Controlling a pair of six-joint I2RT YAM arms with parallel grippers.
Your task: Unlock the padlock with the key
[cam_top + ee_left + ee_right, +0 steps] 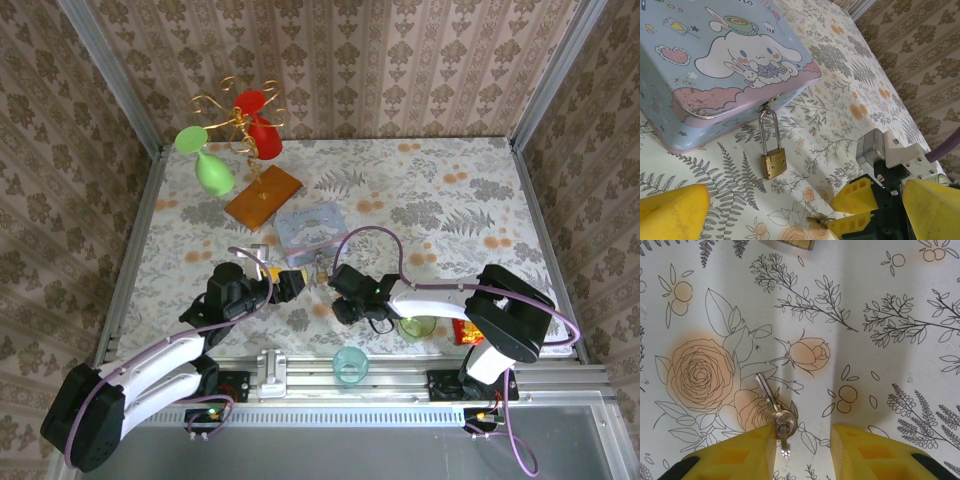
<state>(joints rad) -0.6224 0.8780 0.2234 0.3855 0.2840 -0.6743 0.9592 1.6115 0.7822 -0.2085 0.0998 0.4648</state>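
Two robot arms reach in from the near edge of a floral-print desk.

Left to right from above:
- The left arm ends near the middle of the desk.
- Far behind it, one gold wire stand rises from one wooden base. The stand carries two goblet-shaped cups, one green and one red.
- One pale blue cartoon tin lies just right of the base.

The left end effector is spread wide, its two yellow fingers apart and holding nothing. In its wrist view, one small brass padlock hangs by a thin silver shackle from the tin's clasp. The padlock's body lies flat on the desk just in front of the tin, and the shackle is seated in the body.

Right of the padlock is the right end effector, its two fingers moderately apart. What look like two small silver keys on one ring lie flat on the desk between those fingers — they touch the inner edge of one finger and are clear of the other, so they are not clamped. The keys and the padlock are near each other but apart.

Further right, two more cups stand near the front: one teal on the metal rail, and one yellow-green partly covered by the right arm. One red-and-yellow packet lies beside that arm's base.
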